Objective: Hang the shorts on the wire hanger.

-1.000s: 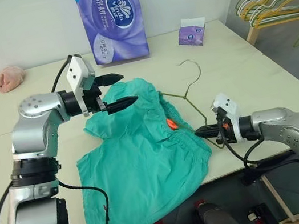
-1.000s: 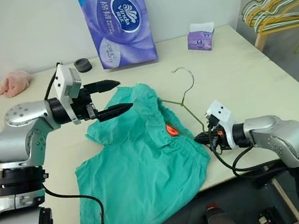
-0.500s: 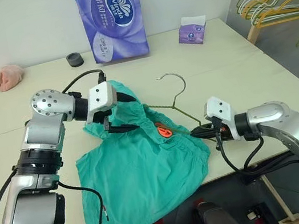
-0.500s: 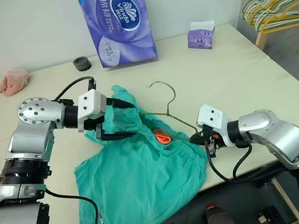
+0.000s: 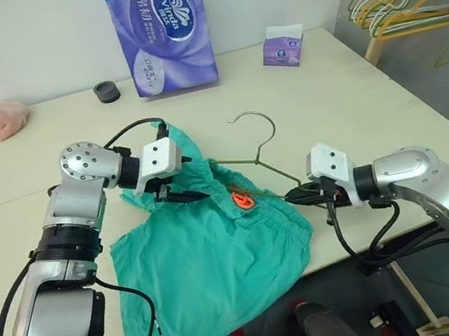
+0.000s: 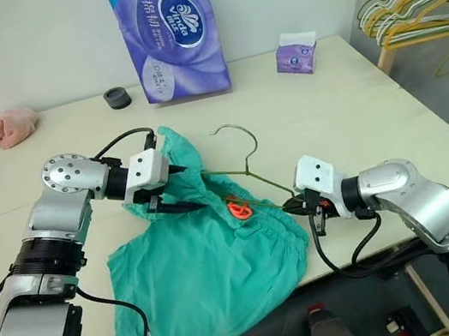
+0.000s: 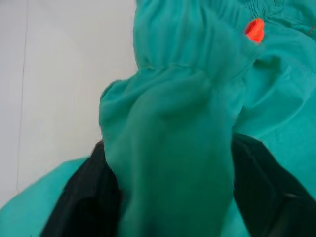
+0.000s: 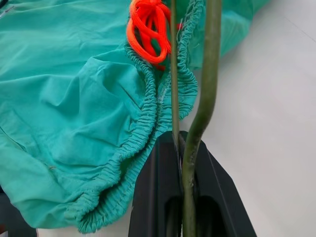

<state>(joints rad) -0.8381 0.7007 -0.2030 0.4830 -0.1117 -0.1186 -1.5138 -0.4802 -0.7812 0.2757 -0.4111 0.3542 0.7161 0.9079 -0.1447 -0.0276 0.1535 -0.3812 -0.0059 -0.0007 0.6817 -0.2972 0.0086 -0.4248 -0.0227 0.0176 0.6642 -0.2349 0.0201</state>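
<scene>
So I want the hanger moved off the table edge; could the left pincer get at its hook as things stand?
Probably not right away: the left pincer is bunched into the shorts. The hook itself lies bare on the table.

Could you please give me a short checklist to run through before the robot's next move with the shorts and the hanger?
1. Right gripper shut on the wire hanger: ok.
2. Left gripper has a fold of the shorts between its fingers: ok; firmly pinched: cannot tell.
3. Hanger partly inside the waistband: ok, wire runs into the fabric.
4. Hook free of fabric: ok.
5. Shorts fully on the table: not ok, one leg overhangs the near edge.
</scene>
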